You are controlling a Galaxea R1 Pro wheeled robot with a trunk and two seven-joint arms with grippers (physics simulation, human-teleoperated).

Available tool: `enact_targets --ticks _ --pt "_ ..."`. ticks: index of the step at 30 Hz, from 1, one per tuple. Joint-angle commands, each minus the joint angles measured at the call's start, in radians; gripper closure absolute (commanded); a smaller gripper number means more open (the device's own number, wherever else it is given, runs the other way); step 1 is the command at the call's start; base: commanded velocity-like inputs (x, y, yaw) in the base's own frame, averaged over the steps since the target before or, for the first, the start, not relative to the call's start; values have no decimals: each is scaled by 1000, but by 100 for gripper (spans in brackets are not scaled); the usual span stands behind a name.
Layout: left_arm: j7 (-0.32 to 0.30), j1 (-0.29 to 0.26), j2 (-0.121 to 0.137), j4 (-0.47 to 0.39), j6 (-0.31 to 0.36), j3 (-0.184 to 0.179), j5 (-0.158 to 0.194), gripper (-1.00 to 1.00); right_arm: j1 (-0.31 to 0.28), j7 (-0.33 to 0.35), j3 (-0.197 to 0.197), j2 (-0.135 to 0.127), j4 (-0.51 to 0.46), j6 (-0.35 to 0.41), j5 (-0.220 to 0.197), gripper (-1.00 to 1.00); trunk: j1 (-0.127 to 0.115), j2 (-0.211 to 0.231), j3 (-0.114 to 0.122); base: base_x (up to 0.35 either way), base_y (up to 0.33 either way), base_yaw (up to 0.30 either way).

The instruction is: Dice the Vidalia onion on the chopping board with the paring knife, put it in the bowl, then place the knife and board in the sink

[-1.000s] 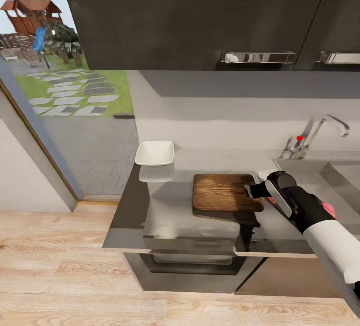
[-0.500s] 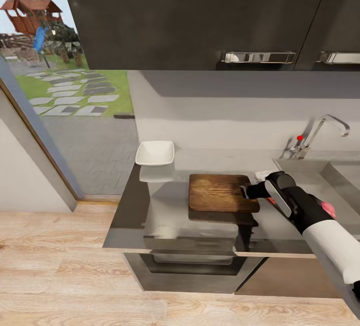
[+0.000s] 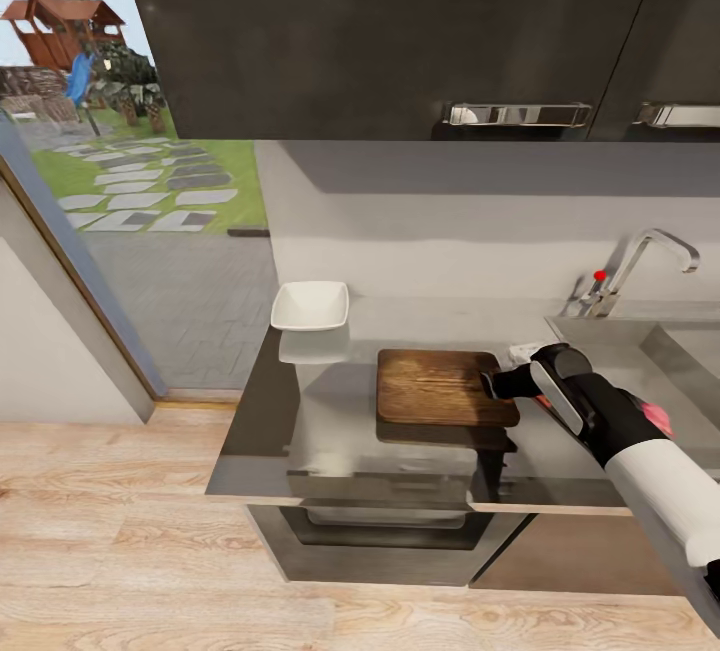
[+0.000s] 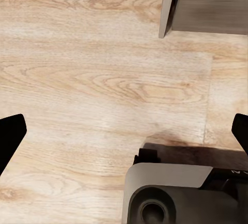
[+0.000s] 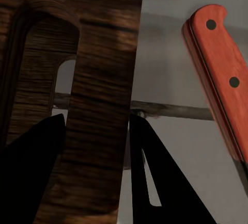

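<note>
Board [image 3: 440, 387] has slid left across the tabletop [image 3: 330, 431] with my right gripper [image 3: 494, 383] clamped on its slotted end, so I'm repositioning it.

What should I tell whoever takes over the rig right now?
Right pincer: shut on the chopping board, pinching its end by the handle slot, at the countertop.
Left pincer: open, holding nothing, hanging over the wooden floor.
Paring knife: on the counter beside the board.
Bowl: on the countertop, away from the board; contents not discernible.
Onion: not identifiable.
Left: board and knife are not yet in the sink.
</note>
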Motion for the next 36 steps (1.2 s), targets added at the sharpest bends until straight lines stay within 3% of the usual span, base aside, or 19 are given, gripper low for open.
enact_targets --ticks 1,36 --pt "8 -2 1 5 -7 5 -11 -100 -1 -4 4 -1 -1 3 -6 100 1 -2 -2 0 0 0" --pt "8 -2 1 6 -6 5 -11 -100 -1 -4 2 0 42 1 -4 100 1 -2 -2 0 0 0"
